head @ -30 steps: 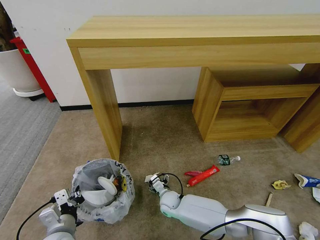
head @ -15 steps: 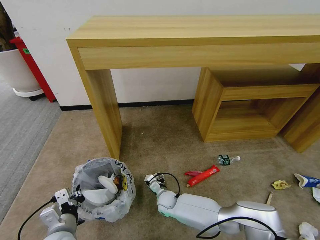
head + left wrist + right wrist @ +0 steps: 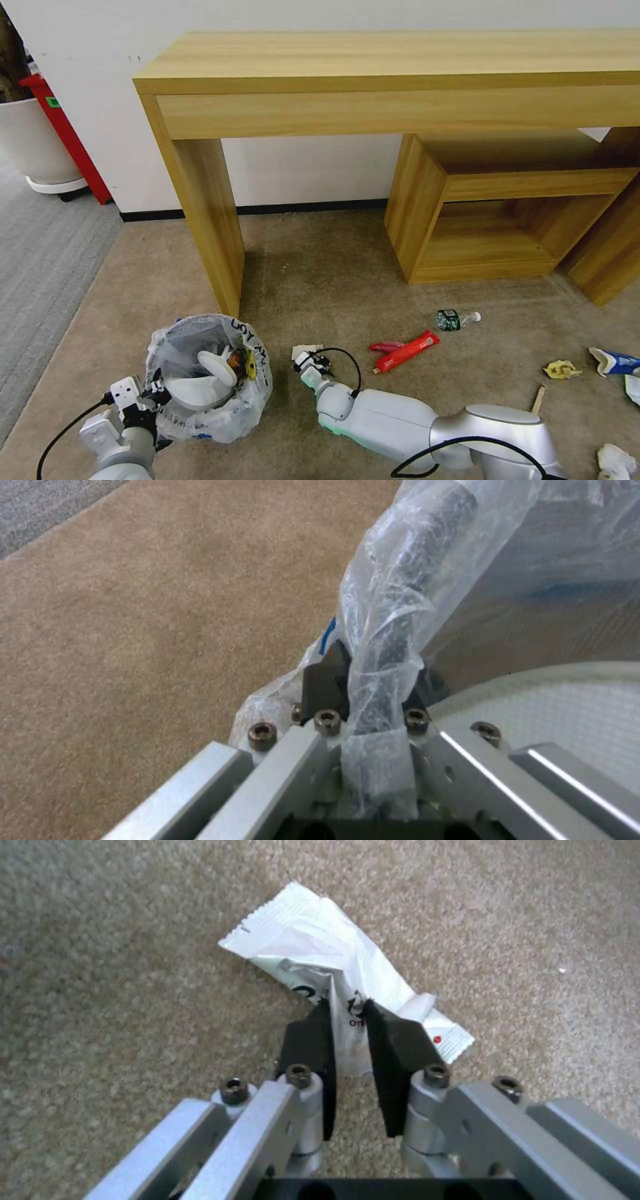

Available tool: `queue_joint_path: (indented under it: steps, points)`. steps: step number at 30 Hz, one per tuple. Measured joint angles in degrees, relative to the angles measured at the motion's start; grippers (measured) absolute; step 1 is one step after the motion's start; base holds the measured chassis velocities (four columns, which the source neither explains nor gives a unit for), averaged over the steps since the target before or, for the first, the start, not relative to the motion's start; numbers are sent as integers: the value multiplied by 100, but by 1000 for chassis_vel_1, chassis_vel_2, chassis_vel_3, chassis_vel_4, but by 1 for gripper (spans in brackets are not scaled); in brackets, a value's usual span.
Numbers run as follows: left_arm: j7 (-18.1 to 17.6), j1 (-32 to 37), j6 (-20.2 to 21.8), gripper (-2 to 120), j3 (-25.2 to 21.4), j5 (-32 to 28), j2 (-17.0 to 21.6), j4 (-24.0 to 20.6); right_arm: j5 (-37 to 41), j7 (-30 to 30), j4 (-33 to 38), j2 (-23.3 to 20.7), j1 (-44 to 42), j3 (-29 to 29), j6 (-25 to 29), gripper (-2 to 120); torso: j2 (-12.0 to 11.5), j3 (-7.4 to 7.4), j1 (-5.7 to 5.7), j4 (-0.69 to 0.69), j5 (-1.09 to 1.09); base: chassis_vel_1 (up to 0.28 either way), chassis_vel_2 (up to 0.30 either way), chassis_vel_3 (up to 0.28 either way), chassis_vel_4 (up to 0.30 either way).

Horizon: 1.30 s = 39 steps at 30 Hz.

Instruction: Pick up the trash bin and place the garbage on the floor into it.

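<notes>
Carpet (image 3: 333,267) beige, littered; left end effector (image 3: 363,680) clamps trash bin (image 3: 207,377) rim; right end effector (image 3: 348,1027) pinches white wrapper (image 3: 313,947).

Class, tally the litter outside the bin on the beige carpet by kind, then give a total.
Wrappers: 5, white, red, dark pink-red, yellow, blue-white
Bottles: 1
Sticks: 1
White scraps: 2
Total: 9

Wooden desk (image 3: 373,73), white planter (image 3: 30,143), grey carpet (image 3: 40,260)
</notes>
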Motion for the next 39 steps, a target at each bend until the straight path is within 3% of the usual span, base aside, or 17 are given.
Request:
queue_joint_path:
  steps: [6,13,14,15,17,18,22,26,27,30,39]
  points:
    - [2,-7,-1,0,-8,1,21,35,17,-38,357,-165,-20,205,249,13,0,0,0,0,1,0,0,0,0]
    - [-1,-4,-1,0,-10,13,76,68,120,-98,1762,-900,-7,843,747,13,0,0,0,0,1,0,0,0,0]
    - [-4,5,2,0,-12,13,112,70,120,-267,2383,-1308,-17,1174,1069,13,0,0,0,2,3,0,0,0,0]
    - [-4,5,2,0,-12,13,112,70,120,-267,2383,-1308,-17,1174,1069,13,0,0,0,2,3,0,0,0,0]
    - [-12,12,11,0,-14,12,143,70,55,-570,3161,-2013,-40,1669,1504,10,0,0,0,-2,0,0,0,0,0]
    - [-12,12,11,0,-14,12,143,70,55,-570,3161,-2013,-40,1669,1504,10,0,0,0,-2,0,0,0,0,0]
    - [-15,4,29,0,5,12,174,67,-131,-1642,4132,-2817,27,2206,2406,5,0,0,0,-2,1,0,0,0,0]
    - [-20,-14,35,0,11,13,185,67,-57,-2205,4398,-3039,176,2156,2904,5,0,-1,0,1,0,0,0,0,0]
    - [-20,-26,39,0,20,15,183,67,-18,-2650,4458,-3120,281,2047,3317,5,0,-1,0,0,0,0,0,0,0]
    - [-22,-38,45,0,41,37,151,67,-46,-3368,4434,-3149,429,1816,3898,0,0,0,0,0,0,0,0,0,0]
    - [-25,-30,60,0,47,70,95,22,-376,-4191,4215,-2953,829,950,4444,0,0,0,0,1,0,0,0,0,0]
